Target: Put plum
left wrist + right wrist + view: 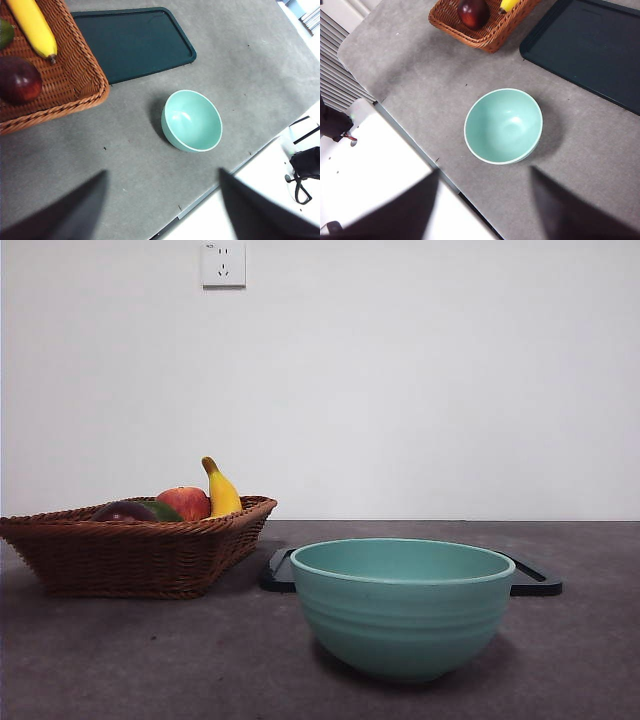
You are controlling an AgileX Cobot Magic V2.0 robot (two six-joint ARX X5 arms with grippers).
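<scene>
Plum: the plum [124, 511] lies in the wicker basket [120, 558], at its near-left side in the front view, only its dark maroon top showing over the rim. From the left wrist camera it [19, 80] rests on the weave near the basket's corner, with a reddish sheen on one flank; the right wrist camera also catches it [473, 12] just inside the basket's rim.
Neighbours in the basket: a red-yellow apple [184, 503] sits behind and just beside the plum, a dark green fruit [162, 511] is wedged between the two, and a banana [221, 490] leans upright against the apple's far side.
Basket: brown woven, standing on the table's left part in the front view.
Bowl: a teal bowl [403, 606] stands upright and hollow-side up near the table's front, well apart from the basket.
Tray: a dark, flat tray [533, 579] lies behind the bowl, beside the basket.
Table: grey, matte surface [150, 660].
Left gripper: the left gripper [162, 210] hangs high over the table's edge, fingers spread wide, nothing between them.
Right gripper: the right gripper [485, 207] also hangs high, near the bowl's side of the table, fingers released and parted, grasping nothing.
</scene>
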